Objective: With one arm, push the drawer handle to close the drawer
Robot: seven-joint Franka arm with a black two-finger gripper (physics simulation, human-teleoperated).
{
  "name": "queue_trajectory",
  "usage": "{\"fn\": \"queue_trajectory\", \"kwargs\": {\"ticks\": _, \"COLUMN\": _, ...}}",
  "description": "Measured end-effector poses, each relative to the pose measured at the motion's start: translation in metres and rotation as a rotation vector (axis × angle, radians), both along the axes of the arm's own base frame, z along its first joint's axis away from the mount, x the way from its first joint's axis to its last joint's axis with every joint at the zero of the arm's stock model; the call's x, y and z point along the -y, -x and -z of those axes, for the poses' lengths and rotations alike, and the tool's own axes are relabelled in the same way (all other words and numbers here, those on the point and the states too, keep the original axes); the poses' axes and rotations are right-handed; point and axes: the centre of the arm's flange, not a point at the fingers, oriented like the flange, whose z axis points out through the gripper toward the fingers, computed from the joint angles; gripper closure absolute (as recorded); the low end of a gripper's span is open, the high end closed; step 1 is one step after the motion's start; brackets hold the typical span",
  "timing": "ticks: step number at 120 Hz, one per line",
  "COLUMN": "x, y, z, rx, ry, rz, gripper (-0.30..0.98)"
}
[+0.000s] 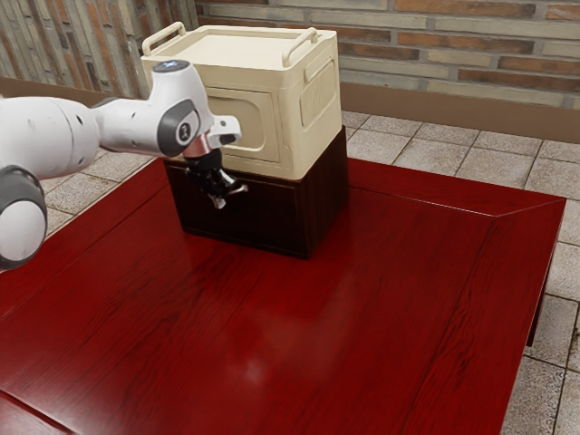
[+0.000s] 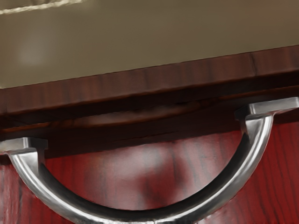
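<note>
Brick wall (image 1: 471, 41), pale tiled floor (image 1: 444, 156); glossy red wooden table (image 1: 272, 344). Gripper (image 1: 216, 188) near curved metal handle (image 2: 261, 144); cannot tell whether released or clenched.

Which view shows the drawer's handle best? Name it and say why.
The wrist view: the handle is close and large there, its curved bar and both mounts clear. In the exterior view it is small, partly hidden by the gripper.
</note>
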Motion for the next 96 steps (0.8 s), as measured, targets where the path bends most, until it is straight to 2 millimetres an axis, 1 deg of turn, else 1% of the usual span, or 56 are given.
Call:
{"fn": "queue_trajectory", "kwargs": {"ticks": 14, "x": -0.005, "y": -0.003, "z": 0.000, "rx": 0.004, "ry": -0.008, "rz": 0.062, "gripper": 0.79}}
{"fn": "queue_trajectory", "kwargs": {"ticks": 22, "x": -0.001, "y": -0.002, "z": 0.003, "rx": 0.001, "ry": 0.010, "rz": 0.064, "gripper": 0.78}}
{"fn": "queue_trajectory", "kwargs": {"ticks": 28, "x": 0.004, "y": 0.005, "z": 0.007, "rx": -0.013, "ry": 0.034, "rz": 0.057, "gripper": 0.78}}
{"fn": "queue_trajectory", "kwargs": {"ticks": 32, "x": 0.010, "y": 0.018, "z": 0.001, "rx": -0.022, "ry": 0.051, "rz": 0.053, "gripper": 0.79}}
{"fn": "queue_trajectory", "kwargs": {"ticks": 35, "x": 0.016, "y": 0.031, "z": -0.009, "rx": -0.025, "ry": 0.062, "rz": 0.050, "gripper": 0.79}}
{"fn": "queue_trajectory", "kwargs": {"ticks": 41, "x": 0.035, "y": 0.069, "z": -0.038, "rx": -0.030, "ry": 0.081, "rz": 0.050, "gripper": 0.79}}
{"fn": "queue_trajectory", "kwargs": {"ticks": 44, "x": 0.047, "y": 0.086, "z": -0.059, "rx": -0.028, "ry": 0.088, "rz": 0.056, "gripper": 0.79}}
{"fn": "queue_trajectory", "kwargs": {"ticks": 50, "x": 0.077, "y": 0.119, "z": -0.113, "rx": -0.009, "ry": 0.093, "rz": 0.086, "gripper": 0.78}}
{"fn": "queue_trajectory", "kwargs": {"ticks": 54, "x": 0.096, "y": 0.139, "z": -0.146, "rx": 0.003, "ry": 0.096, "rz": 0.108, "gripper": 0.74}}
{"fn": "queue_trajectory", "kwargs": {"ticks": 57, "x": 0.110, "y": 0.152, "z": -0.164, "rx": 0.005, "ry": 0.096, "rz": 0.126, "gripper": 0.69}}
{"fn": "queue_trajectory", "kwargs": {"ticks": 61, "x": 0.128, "y": 0.164, "z": -0.180, "rx": 0.000, "ry": 0.097, "rz": 0.147, "gripper": 0.62}}
{"fn": "queue_trajectory", "kwargs": {"ticks": 65, "x": 0.139, "y": 0.173, "z": -0.191, "rx": -0.007, "ry": 0.098, "rz": 0.156, "gripper": 0.54}}
{"fn": "queue_trajectory", "kwargs": {"ticks": 68, "x": 0.140, "y": 0.177, "z": -0.198, "rx": -0.013, "ry": 0.098, "rz": 0.150, "gripper": 0.49}}
{"fn": "queue_trajectory", "kwargs": {"ticks": 75, "x": 0.128, "y": 0.180, "z": -0.209, "rx": -0.026, "ry": 0.100, "rz": 0.111, "gripper": 0.37}}
{"fn": "queue_trajectory", "kwargs": {"ticks": 82, "x": 0.118, "y": 0.183, "z": -0.216, "rx": -0.046, "ry": 0.102, "rz": 0.076, "gripper": 0.28}}
{"fn": "queue_trajectory", "kwargs": {"ticks": 88, "x": 0.115, "y": 0.185, "z": -0.221, "rx": -0.059, "ry": 0.103, "rz": 0.058, "gripper": 0.22}}
{"fn": "queue_trajectory", "kwargs": {"ticks": 96, "x": 0.116, "y": 0.188, "z": -0.223, "rx": -0.080, "ry": 0.104, "rz": 0.043, "gripper": 0.16}}
